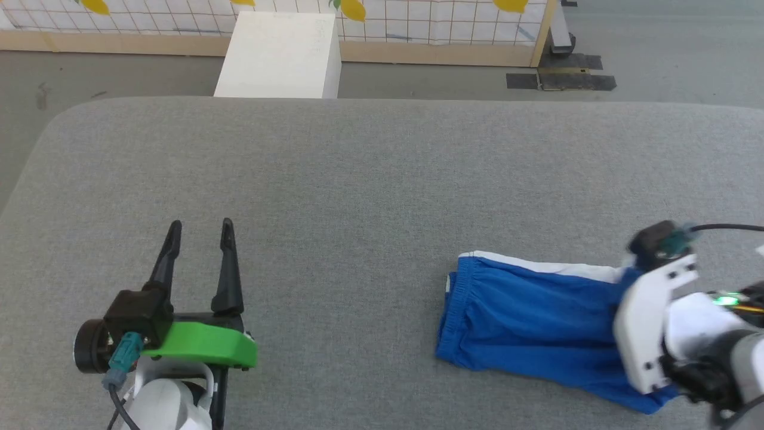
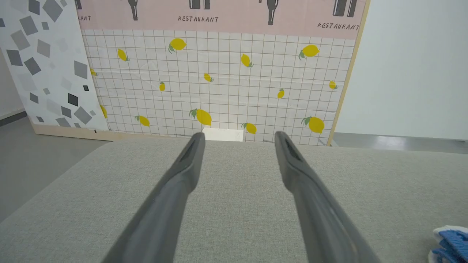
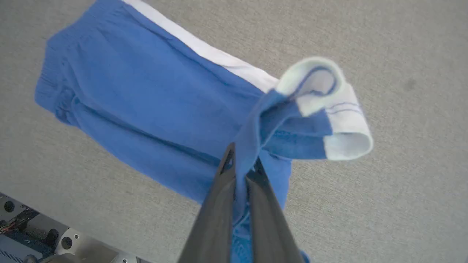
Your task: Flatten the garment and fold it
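Observation:
The garment [image 1: 525, 310], bright blue shorts with a white side stripe, lies on the grey padded table [image 1: 358, 179] at the near right, its gathered waistband pointing left. My right gripper [image 3: 243, 160] is shut on a pinch of blue fabric at the leg end, and the white-striped hem [image 3: 329, 109] curls up off the table beside it. In the head view the right arm's white wrist mount [image 1: 650, 322] covers that end of the shorts. My left gripper [image 1: 200, 226] stands open at the near left with nothing between its fingers [image 2: 190, 160]. A blue corner of the garment [image 2: 449, 243] shows far to its right.
A white box [image 1: 280, 54] stands on the floor just past the table's far edge. Behind it runs a lemon-patterned panel [image 2: 219, 84]. Bare grey table surface stretches between the two grippers and toward the far edge. The table's near edge and the robot's base [image 3: 36, 233] lie close under the shorts.

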`<state>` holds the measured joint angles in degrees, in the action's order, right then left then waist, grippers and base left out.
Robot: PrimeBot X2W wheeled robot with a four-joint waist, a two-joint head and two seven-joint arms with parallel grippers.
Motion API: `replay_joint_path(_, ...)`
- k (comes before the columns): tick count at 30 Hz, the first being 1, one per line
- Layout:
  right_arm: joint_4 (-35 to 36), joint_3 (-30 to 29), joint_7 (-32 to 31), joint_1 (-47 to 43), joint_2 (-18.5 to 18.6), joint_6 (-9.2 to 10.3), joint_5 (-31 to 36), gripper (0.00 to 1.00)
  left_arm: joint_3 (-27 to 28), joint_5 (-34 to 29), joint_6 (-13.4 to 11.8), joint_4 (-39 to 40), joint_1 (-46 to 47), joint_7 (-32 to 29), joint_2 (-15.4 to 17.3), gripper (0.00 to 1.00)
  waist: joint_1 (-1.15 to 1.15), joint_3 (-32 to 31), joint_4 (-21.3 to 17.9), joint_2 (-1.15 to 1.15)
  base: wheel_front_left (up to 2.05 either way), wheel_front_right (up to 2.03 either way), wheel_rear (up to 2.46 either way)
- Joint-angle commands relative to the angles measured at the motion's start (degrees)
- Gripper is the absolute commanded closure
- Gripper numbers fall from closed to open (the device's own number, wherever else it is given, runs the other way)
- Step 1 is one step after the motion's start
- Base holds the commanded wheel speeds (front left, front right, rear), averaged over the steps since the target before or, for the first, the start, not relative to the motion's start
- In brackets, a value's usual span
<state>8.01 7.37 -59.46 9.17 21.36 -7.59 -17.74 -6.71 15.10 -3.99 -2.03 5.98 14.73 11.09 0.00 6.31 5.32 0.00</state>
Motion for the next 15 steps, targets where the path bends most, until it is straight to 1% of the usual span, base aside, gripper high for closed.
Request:
replay_joint_path(1,0.9,1.1,-0.3,-0.2,-1.5,0.10,-1.1,1.00,-0.2,-0.8,0.5,-0.1,-0.6,0.3,-0.2,0.00,0.00,-0.2,0.2,0.00,0.00,0.00,0.00)
replay_joint_path(4,1.3,4.0,-0.3,0.8,-3.7,0.10,-2.3,1.00,-0.5,-0.9,0.8,-0.2,-0.6,0.3,-0.7,0.00,0.00,-0.1,0.6,0.00,0.00,0.00,0.00)
replay_joint_path(8,-0.6,7.2,0.6,3.2,-6.2,0.10,-2.2,1.00,-0.6,-1.0,1.3,-0.3,-0.5,0.3,-1.1,0.00,0.00,0.3,1.5,0.00,0.00,0.00,0.00)
replay_joint_path(15,-9.0,11.3,3.5,8.1,-10.0,0.10,-0.9,1.00,-0.4,-1.4,1.8,-0.5,-0.3,0.3,-1.6,0.00,0.00,1.2,2.8,0.00,0.00,0.00,0.00)
